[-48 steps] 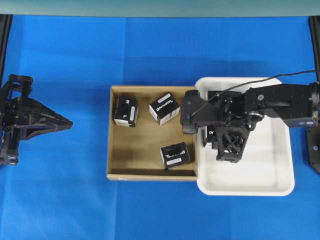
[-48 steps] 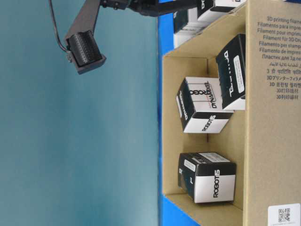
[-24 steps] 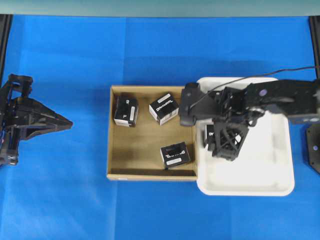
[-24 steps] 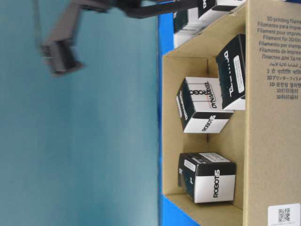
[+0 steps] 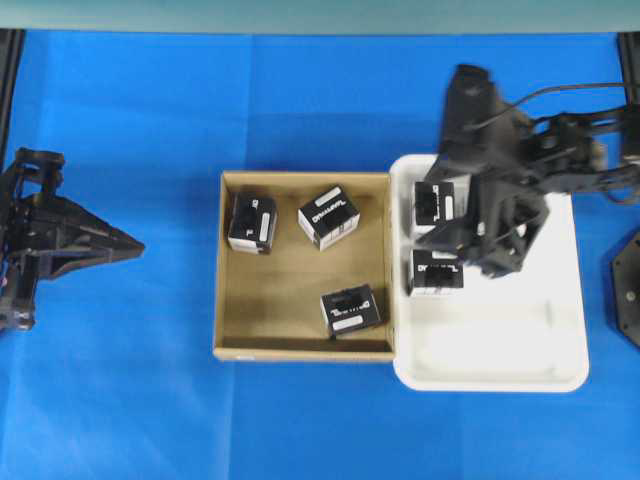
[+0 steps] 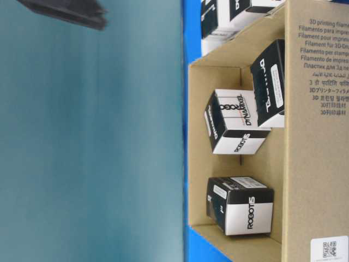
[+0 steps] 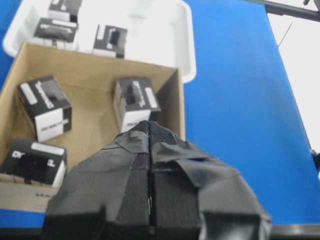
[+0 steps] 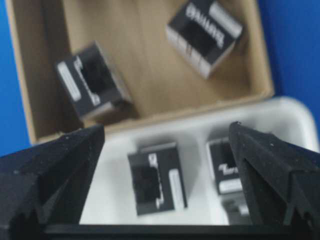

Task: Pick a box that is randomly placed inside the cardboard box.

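Observation:
The cardboard box (image 5: 290, 285) sits mid-table with three small black boxes in it: one at far left (image 5: 252, 222), one at far middle (image 5: 329, 215), one near the right wall (image 5: 351, 310). My right gripper (image 5: 503, 235) hangs open above the white tray, holding nothing. In the right wrist view its fingers (image 8: 55, 170) stand wide apart, and a black box (image 8: 157, 182) lies loose in the tray below them. My left gripper (image 5: 135, 247) rests shut and empty at the far left, its taped tips (image 7: 150, 132) pressed together.
The white plastic tray (image 5: 500, 350) touches the cardboard box's right wall and holds three black boxes (image 5: 434, 205) (image 5: 437, 273). Blue cloth covers the table. The table-level view shows the cardboard box's inside (image 6: 218, 164) and a blurred piece of the right arm (image 6: 65, 8) at top.
My right gripper opened wide, left a black box lying in the tray, and rose back toward the far right. The left arm has not moved.

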{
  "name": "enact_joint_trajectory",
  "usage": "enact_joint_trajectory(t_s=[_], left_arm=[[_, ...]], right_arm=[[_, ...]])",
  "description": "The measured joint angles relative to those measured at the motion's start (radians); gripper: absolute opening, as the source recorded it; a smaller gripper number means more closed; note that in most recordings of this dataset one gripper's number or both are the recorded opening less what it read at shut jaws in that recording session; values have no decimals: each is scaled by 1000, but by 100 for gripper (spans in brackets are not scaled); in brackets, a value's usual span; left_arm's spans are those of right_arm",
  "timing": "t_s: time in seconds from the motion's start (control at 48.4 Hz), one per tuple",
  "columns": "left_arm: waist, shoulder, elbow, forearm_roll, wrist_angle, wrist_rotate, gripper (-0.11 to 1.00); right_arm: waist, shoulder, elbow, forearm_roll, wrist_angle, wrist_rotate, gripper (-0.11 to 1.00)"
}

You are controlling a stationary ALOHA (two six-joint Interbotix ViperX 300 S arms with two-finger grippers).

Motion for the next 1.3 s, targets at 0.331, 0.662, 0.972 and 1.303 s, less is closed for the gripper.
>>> enact_joint_trajectory(t_s=[0.331, 0.662, 0.972, 1.303], left_arm=[[0, -31, 2, -2, -2, 8, -7], [-2, -43, 2, 0, -2, 5, -7], [0, -57, 0, -2, -34, 6, -7], [-3, -81, -5, -2, -92, 14, -7]], right_arm=[[12, -170, 117, 2, -224, 0, 98], [54, -310, 170, 2, -247, -5, 98], [57, -476, 232, -2, -267, -2, 98], [57, -607, 311, -2, -295, 3, 98]])
